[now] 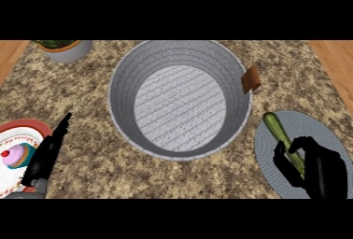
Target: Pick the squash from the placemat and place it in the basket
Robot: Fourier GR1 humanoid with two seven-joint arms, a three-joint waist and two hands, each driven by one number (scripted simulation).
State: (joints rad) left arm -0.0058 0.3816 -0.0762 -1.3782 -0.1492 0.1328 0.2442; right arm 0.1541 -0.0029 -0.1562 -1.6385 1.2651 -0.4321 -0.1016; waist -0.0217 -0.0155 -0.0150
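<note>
A long green squash point(278, 130) lies on the round grey placemat point(314, 128) at the right of the counter. My right hand point(318, 169) sits over the squash's near end, its fingers and thumb curled round it; the far end sticks out toward the basket. The grey round basket point(131, 70) with a brown handle point(251, 79) stands in the middle, nothing inside it. At the lower left my left hand point(47, 156) rests with straight fingers pointing up, holding nothing.
A red-rimmed plate point(27, 128) with a cupcake point(18, 155) sits at the left edge, beside my left hand. A grey pot with a green plant point(63, 48) stands at the back left. Wooden strips border the granite counter on both sides.
</note>
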